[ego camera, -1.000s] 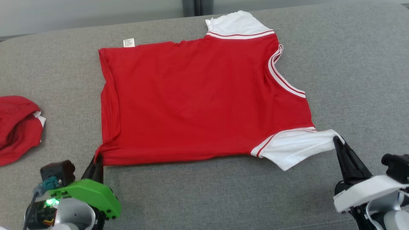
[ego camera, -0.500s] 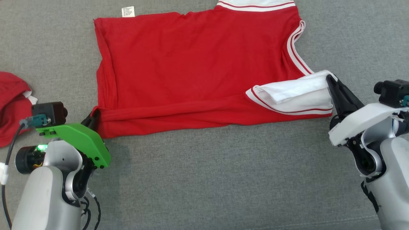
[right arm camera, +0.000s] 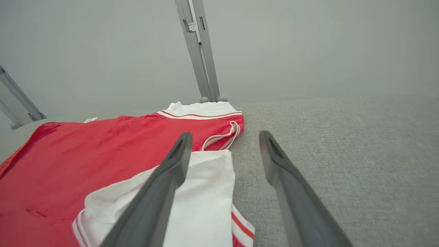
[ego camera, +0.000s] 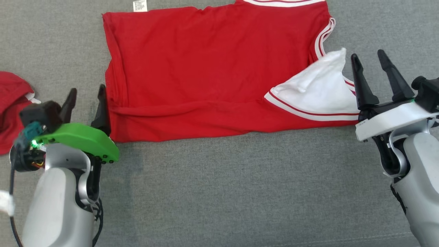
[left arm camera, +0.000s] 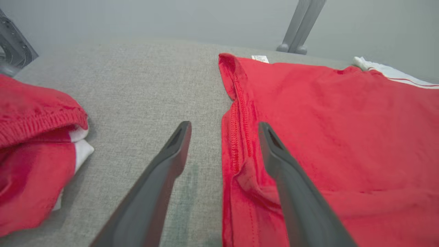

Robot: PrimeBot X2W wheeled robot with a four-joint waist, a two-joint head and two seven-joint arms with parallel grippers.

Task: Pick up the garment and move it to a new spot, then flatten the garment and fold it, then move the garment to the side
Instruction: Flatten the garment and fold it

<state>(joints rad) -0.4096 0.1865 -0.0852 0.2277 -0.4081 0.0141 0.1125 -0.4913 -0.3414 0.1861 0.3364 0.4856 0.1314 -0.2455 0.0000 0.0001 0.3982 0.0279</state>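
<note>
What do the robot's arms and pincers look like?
Left tool and right tool each have two long, dark, pointed fingers. Arms are pale grey. The left wrist has a green cover, green light and black cables; the right, a white cover.

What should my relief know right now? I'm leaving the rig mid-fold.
Left tool: open, holding nothing, at the shirt's near left corner.
Right tool: open, holding nothing, beside the white sleeve.
Shirt: spread on the grey cushion; its near edge and near sleeve lie folded over the body.
Left to do: finish the fold, then move the shirt to the side.
Another red garment lies at the robot's left.
</note>
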